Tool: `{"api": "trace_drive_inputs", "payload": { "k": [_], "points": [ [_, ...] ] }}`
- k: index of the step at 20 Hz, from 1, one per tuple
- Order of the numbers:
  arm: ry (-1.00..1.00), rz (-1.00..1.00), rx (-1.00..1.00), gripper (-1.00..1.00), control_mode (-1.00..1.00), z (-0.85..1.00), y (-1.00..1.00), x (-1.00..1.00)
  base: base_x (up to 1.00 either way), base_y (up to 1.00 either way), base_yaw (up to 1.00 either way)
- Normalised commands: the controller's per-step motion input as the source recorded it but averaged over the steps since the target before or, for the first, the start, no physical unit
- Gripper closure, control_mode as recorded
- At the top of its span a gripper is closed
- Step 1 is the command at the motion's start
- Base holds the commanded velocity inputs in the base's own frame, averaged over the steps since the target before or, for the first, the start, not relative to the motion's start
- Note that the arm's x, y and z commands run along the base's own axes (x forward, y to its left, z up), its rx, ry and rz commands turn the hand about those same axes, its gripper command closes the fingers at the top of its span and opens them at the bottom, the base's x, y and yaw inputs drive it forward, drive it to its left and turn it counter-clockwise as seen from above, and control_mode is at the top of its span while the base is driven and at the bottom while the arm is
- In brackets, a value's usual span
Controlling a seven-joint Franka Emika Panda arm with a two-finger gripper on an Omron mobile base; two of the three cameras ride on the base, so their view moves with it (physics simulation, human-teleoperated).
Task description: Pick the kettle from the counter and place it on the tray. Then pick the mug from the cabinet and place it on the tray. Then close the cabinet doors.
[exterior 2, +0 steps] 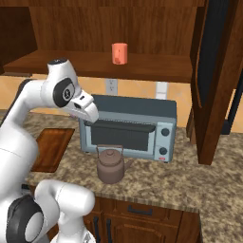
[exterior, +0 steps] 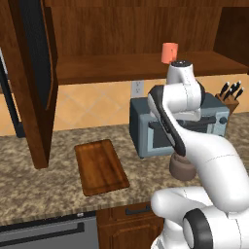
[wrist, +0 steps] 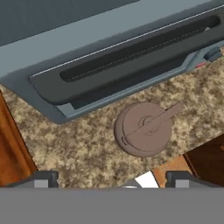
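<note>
Jaws stand wide apart on your gripper (wrist: 112, 179), with nothing between them; its two dark tips sit at the bottom of the hand view, looking straight down.

You'll find the kettle (wrist: 145, 128) just above those tips, centre-right in the hand view, seen from the top with its loop handle running diagonally. It rests on the counter (wrist: 78, 144), close in front of the grey toaster oven (wrist: 109, 57).

In the right base view the kettle (exterior 2: 111, 165) sits at lower centre, and the toaster oven (exterior 2: 128, 128) is behind it. The tray (exterior: 100, 166) lies flat at centre-left of the left base view, apart from the kettle.

Look to the upper centre for the mug (exterior 2: 119, 53), upright on the cabinet (exterior 2: 95, 64) shelf. One cabinet door (exterior 2: 213, 80) hangs open at the left.
</note>
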Motion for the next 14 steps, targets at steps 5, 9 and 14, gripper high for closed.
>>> {"api": "trace_drive_inputs", "payload": {
  "k": [5, 9, 14],
  "points": [
    [0.0, -0.18, 0.06, -1.0, -1.0, -0.1, -0.34, -0.06, 0.0, 0.0, 0.0],
    [0.0, -0.01, 0.0, -1.0, -1.0, 0.0, -0.01, 0.01, 0.0, 0.0, 0.0],
    [0.0, -0.05, 0.02, -1.0, -1.0, -0.25, -0.21, -0.06, 0.0, 0.0, 0.0]
  ]
}}
